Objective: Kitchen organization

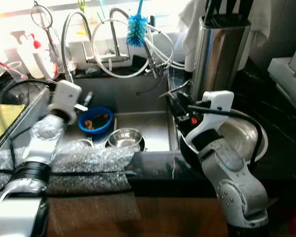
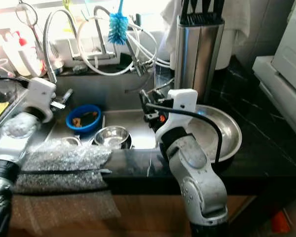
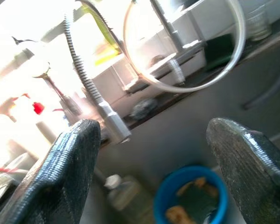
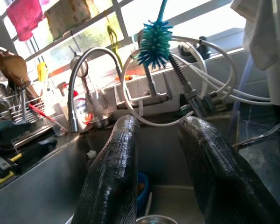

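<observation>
In the sink (image 1: 138, 94): one blue bowl (image 1: 95, 120), one steel bowl (image 1: 125, 138) | counter: one steel basin (image 2: 222, 129) | left gripper (image 3: 158, 154) jaws apart above blue bowl | right gripper (image 4: 161, 154) fingers slightly apart | no legible writing

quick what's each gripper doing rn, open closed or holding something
Left gripper: jaws open, holding nothing, over the sink above the blue bowl.
Right gripper: jaws open, a gap between them, holding nothing.

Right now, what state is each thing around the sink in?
Left gripper: open, over the sink.
Right gripper: narrow gap between fingers, holding nothing.
Blue bowl: upright in the sink, food scraps inside.
Small steel bowl: upright in the sink.
Large steel bowl: upright on the counter.
Bottle brush: hanging, bristles down.
</observation>
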You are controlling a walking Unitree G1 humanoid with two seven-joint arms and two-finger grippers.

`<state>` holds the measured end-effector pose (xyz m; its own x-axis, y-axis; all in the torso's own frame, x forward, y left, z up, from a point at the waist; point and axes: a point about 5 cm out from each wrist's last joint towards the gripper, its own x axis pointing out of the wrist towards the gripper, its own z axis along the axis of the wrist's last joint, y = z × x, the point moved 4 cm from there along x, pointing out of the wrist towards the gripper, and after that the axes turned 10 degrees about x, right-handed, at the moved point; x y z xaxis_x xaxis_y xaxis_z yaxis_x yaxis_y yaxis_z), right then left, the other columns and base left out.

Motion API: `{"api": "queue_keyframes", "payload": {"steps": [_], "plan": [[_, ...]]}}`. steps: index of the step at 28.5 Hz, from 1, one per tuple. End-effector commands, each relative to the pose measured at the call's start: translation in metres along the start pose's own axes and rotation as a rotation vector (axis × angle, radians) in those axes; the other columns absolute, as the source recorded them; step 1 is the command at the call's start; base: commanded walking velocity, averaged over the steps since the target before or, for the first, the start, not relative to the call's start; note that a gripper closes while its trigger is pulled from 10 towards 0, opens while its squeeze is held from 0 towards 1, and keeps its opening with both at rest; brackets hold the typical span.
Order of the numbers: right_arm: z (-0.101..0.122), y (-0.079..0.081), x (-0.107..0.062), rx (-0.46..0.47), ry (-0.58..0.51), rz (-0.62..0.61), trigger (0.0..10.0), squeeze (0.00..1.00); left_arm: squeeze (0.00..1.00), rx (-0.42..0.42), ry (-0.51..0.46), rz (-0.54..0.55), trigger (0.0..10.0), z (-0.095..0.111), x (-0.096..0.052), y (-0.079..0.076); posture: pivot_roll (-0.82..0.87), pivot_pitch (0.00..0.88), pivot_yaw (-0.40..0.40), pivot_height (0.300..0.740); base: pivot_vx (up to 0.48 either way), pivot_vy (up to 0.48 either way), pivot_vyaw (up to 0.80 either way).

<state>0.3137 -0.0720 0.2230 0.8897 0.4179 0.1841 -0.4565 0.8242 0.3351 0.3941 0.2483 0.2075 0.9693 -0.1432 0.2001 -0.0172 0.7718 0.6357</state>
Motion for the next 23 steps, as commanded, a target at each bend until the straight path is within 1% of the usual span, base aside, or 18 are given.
{"api": "queue_keyframes", "payload": {"steps": [1,2,3,6,7,8,9,11,12,14,15,18,19,20,23], "plan": [[0.004,0.004,-0.001,-0.009,-0.017,0.015,10.0,0.0,0.0,0.007,0.001,0.011,10.0,-0.002,-0.005,0.008,-0.13,0.0,0.121,0.74,0.0,0.0,0.0],[0.005,0.003,-0.003,-0.017,-0.019,0.009,10.0,0.0,0.0,-0.007,0.002,0.025,10.0,-0.008,-0.02,0.012,-0.13,0.0,0.123,0.74,0.0,0.0,0.0],[0.005,0.003,-0.003,-0.017,-0.019,0.009,10.0,0.0,0.0,-0.007,0.002,0.025,10.0,-0.008,-0.02,0.012,-0.13,0.0,0.123,0.74,0.0,0.0,0.0],[0.006,0.001,-0.005,-0.024,-0.023,-0.003,10.0,0.0,0.0,-0.072,0.007,0.055,10.0,-0.014,-0.04,0.011,-0.12,0.0,0.122,0.74,0.0,0.0,0.0],[0.006,0.001,-0.005,-0.024,-0.023,-0.003,10.0,0.0,0.0,-0.072,0.007,0.055,10.0,-0.014,-0.04,0.011,-0.12,0.0,0.122,0.74,0.0,0.0,0.0],[0.006,0.0,-0.005,-0.032,-0.023,-0.005,10.0,0.0,0.0,-0.108,0.018,0.071,10.0,-0.017,-0.047,0.009,-0.12,0.0,0.121,0.74,0.0,0.0,0.0],[0.006,0.0,-0.005,-0.032,-0.023,-0.005,10.0,0.0,0.0,-0.108,0.018,0.071,10.0,-0.017,-0.047,0.009,-0.12,0.0,0.121,0.74,0.0,0.0,0.0],[0.006,-0.001,-0.007,-0.051,-0.023,-0.006,10.0,0.0,0.0,-0.171,0.017,0.112,10.0,-0.016,-0.062,0.006,-0.12,0.0,0.12,0.74,0.0,0.0,0.0],[0.006,-0.002,-0.007,-0.055,-0.023,-0.006,10.0,0.0,0.0,-0.188,0.015,0.126,10.0,-0.015,-0.066,0.005,-0.12,0.0,0.12,0.74,0.0,0.0,0.0],[0.007,-0.002,-0.008,-0.058,-0.028,-0.009,10.0,0.0,0.0,-0.217,0.012,0.132,10.0,-0.011,-0.074,0.0,-0.12,0.0,0.118,0.74,0.0,0.0,0.0],[0.009,-0.004,-0.009,-0.062,-0.035,-0.019,10.0,0.0,0.0,-0.245,0.008,0.129,10.0,-0.005,-0.079,-0.007,-0.11,0.0,0.117,0.74,0.0,0.0,0.0],[0.01,-0.006,-0.01,-0.067,-0.041,-0.026,10.0,0.0,0.0,-0.262,0.005,0.126,10.0,-0.001,-0.08,-0.013,-0.11,0.0,0.117,0.74,0.0,0.0,0.0],[0.011,-0.007,-0.01,-0.069,-0.044,-0.031,10.0,0.0,0.0,-0.264,-0.002,0.114,10.0,0.002,-0.081,-0.018,-0.11,0.0,0.117,0.74,0.0,0.0,0.0],[0.012,-0.009,-0.011,-0.08,-0.048,-0.042,10.0,0.0,0.0,-0.27,-0.013,0.088,10.0,0.009,-0.084,-0.03,-0.11,0.0,0.117,0.74,0.0,0.0,0.0],[0.013,-0.011,-0.011,-0.094,-0.049,-0.047,10.0,0.0,0.0,-0.275,-0.019,0.073,10.0,0.014,-0.086,-0.035,-0.11,0.0,0.115,0.74,0.0,0.0,0.0]]}}
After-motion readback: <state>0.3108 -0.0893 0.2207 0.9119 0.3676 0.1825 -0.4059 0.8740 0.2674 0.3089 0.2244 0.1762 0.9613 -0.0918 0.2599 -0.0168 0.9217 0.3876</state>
